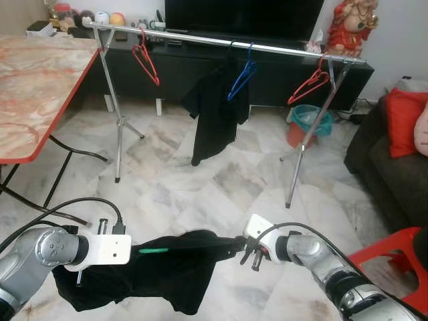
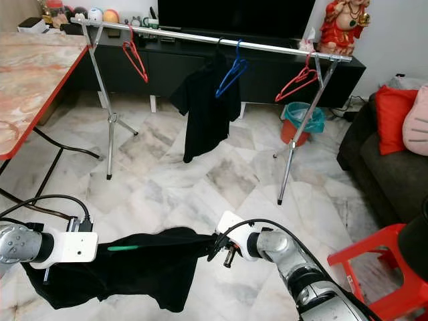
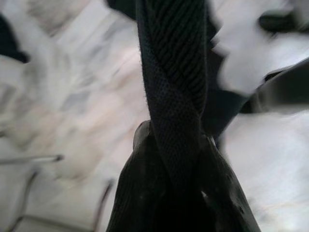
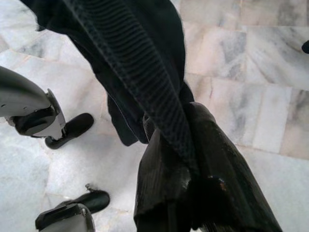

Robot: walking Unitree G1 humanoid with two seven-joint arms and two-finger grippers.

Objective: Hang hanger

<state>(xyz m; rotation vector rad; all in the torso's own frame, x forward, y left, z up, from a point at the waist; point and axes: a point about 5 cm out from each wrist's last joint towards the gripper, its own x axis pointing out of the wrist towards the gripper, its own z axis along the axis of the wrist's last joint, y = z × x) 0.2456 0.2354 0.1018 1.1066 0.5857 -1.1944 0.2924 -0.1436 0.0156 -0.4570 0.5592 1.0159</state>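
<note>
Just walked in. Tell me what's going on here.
The robot stands before a clothes rack, holding a black shirt stretched between its two grippers. The left gripper and right gripper are each shut on the shirt, and a green hanger shows at its left end. On the rack hang two red hangers, one at each end, a blue hanger, and another black shirt. The held shirt is not yet hung.
</note>
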